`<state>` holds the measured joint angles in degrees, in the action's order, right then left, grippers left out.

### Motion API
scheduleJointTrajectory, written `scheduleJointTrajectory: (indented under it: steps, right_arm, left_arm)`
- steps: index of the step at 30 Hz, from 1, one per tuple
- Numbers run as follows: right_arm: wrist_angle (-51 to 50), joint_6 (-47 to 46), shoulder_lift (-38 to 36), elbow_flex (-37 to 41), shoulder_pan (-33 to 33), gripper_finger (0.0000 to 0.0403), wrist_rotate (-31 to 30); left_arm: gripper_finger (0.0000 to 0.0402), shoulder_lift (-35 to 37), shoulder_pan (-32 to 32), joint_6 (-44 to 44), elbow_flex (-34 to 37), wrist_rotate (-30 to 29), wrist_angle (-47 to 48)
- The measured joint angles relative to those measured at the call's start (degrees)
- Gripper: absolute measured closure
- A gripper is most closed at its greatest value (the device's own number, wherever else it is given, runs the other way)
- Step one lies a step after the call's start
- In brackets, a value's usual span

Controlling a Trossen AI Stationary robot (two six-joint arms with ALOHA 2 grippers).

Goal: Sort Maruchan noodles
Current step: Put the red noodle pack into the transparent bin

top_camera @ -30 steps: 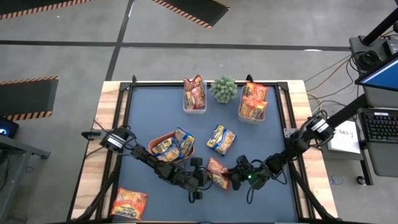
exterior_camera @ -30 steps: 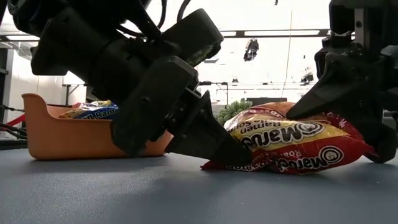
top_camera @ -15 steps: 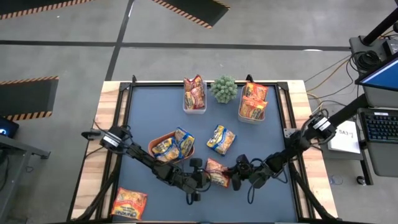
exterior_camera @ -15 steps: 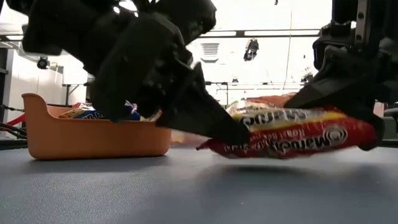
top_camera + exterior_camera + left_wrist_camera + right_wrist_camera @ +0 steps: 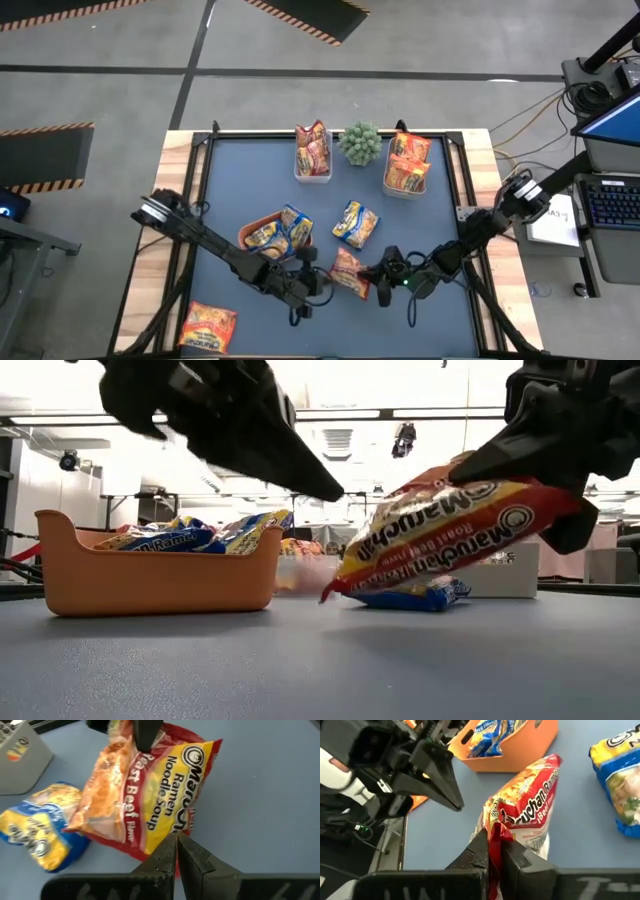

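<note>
Red crinkly plastic is hanging at the centre of the low view: a red beef packet (image 5: 455, 530) is tilting off the table (image 5: 230, 190), one end up, pinched by its edge in the closed fingers of the right gripper (image 5: 379, 281).

Reading the high view left to right: a lone packet (image 5: 208, 325) is lying on the blue table top at the lower left; the left gripper (image 5: 322, 281) is hovering just beside the lifted packet with its jaws pressed together on nothing; an orange tray (image 5: 257, 226) with blue-and-yellow packets is sitting just above it; a blue-and-yellow packet (image 5: 355, 223) is lying loose at mid-frame.

Near the top edge, a clear tub (image 5: 312, 155) of red packets, a small green plant (image 5: 360, 143) and a second tub (image 5: 406, 168) of orange packets are waiting.

The grip looks thin, taking only the seam, so the carry probably wants a slow, level swing toward the tub of red packets, clearing the loose packet on the way, with release low over the rim.
</note>
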<state>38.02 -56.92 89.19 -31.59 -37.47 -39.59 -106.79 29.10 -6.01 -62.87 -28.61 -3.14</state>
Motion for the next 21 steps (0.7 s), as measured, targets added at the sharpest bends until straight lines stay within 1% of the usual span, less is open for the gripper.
scheduleJointTrajectory:
  steps: [4, 8, 13, 18, 21]
  right_arm:
    - [-0.01, 1.66, -0.42, -0.01, 0.00, 0.0394, -1.07]
    - [1.34, 5.27, -0.74, -0.01, -0.07, 0.0394, -2.34]
    - [4.41, 12.74, -1.71, -0.01, -0.13, 0.0394, -2.61]
    - [7.27, 20.05, -2.51, -0.01, -0.13, 0.0394, -2.63]
    - [10.08, 24.79, -2.52, -0.01, -0.12, 0.0394, -2.65]
  left_arm:
    - [0.0402, 3.08, 0.00, 0.03, 0.00, -0.01, 3.55]
    - [0.0402, 6.43, 0.14, -0.09, 0.03, -0.01, 7.08]
    - [0.0402, 11.30, 1.19, 0.21, 0.31, 0.00, 9.29]
    - [0.0402, 16.52, 3.33, 2.87, 1.69, -0.11, 9.20]
    - [0.0402, 18.86, 4.83, 4.29, 2.36, -1.84, 9.27]
